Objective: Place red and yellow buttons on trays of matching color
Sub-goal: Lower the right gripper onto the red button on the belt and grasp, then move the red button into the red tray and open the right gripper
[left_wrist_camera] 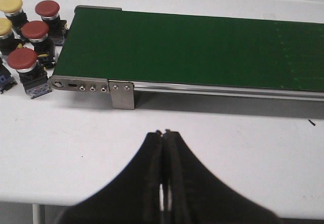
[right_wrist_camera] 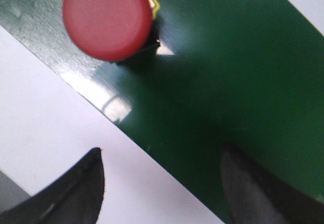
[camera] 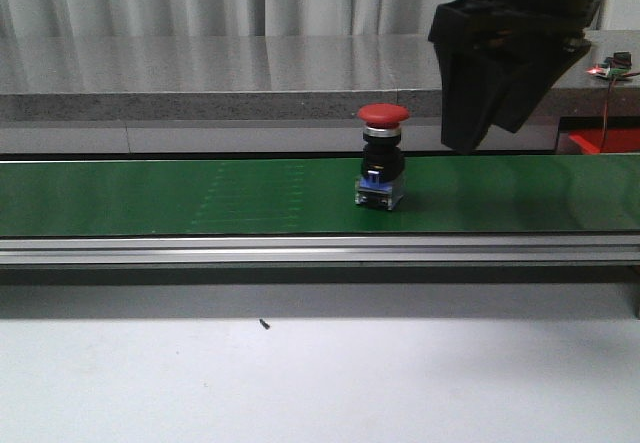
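While our right hand [camera: 470, 138] hangs over the green belt [camera: 200, 198] with its fingers spread wide and nothing between them, a red button [camera: 382, 158] stands upright on the belt just to its left in the front view. Its red cap sits on top of a black body with a small blue and grey base touching the belt. From our right wrist camera we look almost straight down on that red cap [right_wrist_camera: 107, 19], with the belt's green surface [right_wrist_camera: 243, 72] under it and the two dark fingertips [right_wrist_camera: 76, 188] well apart, one over the white bench [right_wrist_camera: 45, 118] and the other over the belt.

At the far right edge of the front view, beyond the belt, we see a corner of the red tray [camera: 605, 142]; the button on the belt is well apart from it.

Our left hand [left_wrist_camera: 164, 133] is clenched, its fingertips pressed together on nothing, above the white bench [left_wrist_camera: 76, 148] on the near side of the belt's end [left_wrist_camera: 202, 47]. Beside that end of the belt a cluster of buttons stands on the bench: three red ones [left_wrist_camera: 34, 31] and two yellow ones [left_wrist_camera: 10, 4], close together.
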{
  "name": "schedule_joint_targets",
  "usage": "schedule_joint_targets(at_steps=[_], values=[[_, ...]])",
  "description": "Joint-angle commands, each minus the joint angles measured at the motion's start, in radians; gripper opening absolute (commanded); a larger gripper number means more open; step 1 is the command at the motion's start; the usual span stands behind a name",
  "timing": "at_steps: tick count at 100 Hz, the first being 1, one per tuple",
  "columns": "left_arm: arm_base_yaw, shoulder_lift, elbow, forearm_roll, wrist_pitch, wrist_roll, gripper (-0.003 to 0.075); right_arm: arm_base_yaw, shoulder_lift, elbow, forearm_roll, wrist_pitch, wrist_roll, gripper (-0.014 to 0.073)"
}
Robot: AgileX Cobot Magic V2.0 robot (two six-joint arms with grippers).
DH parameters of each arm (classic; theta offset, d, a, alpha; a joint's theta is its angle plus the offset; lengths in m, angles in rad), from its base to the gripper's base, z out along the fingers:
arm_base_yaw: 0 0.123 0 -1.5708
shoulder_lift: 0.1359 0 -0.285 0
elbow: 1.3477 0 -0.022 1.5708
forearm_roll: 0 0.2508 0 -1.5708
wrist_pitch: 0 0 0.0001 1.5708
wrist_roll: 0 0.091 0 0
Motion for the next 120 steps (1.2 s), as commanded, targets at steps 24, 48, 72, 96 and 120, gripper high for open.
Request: schedule_joint_targets(at_steps=[24,48,72,96,120], values=[[-0.009,0.011,-0.022,-0.013,-0.063,0.000,-0.0020,0.017,0.004,-0.043,0.057,-0.150,-0.019,0.0489],[-0.009,0.011,-0.022,-0.013,-0.063,0.000,-0.0020,0.017,0.047,-0.043,0.082,-0.228,-0.022,0.0489],[-0.009,0.011,-0.022,-0.013,-0.063,0.000,-0.0020,0.016,0.047,-0.043,0.077,-0.224,-0.022,0.0234],[-0.009,0.011,-0.022,-0.013,-0.063,0.000,-0.0020,-0.004,0.024,-0.043,0.075,-0.219,-0.022,0.0134],[-0.009,0.011,-0.022,-0.013,-0.063,0.000,-0.0020,-0.142,-0.044,-0.045,0.059,-0.211,-0.022,0.0134]])
